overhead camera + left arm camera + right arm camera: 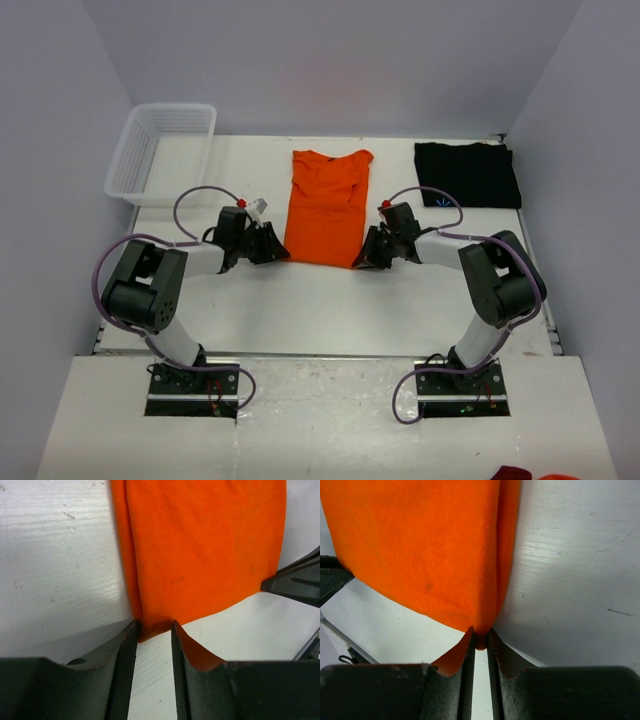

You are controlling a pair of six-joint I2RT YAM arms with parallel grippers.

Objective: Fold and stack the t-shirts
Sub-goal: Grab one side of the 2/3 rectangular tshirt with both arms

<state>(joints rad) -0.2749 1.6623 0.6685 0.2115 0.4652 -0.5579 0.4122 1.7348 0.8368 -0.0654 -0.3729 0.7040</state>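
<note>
The orange t-shirt (328, 205) lies flat in the middle of the table, folded into a long narrow strip with its collar at the far end. My left gripper (272, 245) is at its near left corner. In the left wrist view the jaws (154, 625) stand a little apart, with the corner of the orange cloth (200, 555) lying between the tips. My right gripper (368, 250) is at the near right corner. Its jaws (480, 632) are pinched on the folded edge of the orange cloth (420, 545). The black t-shirt (467, 173) lies folded at the far right.
A white mesh basket (125, 165) stands at the far left corner. The table (320, 310) is white, with walls at the back and on both sides. Each wrist view shows the other gripper across the shirt's near edge: the right one (295, 582) and the left one (330, 577).
</note>
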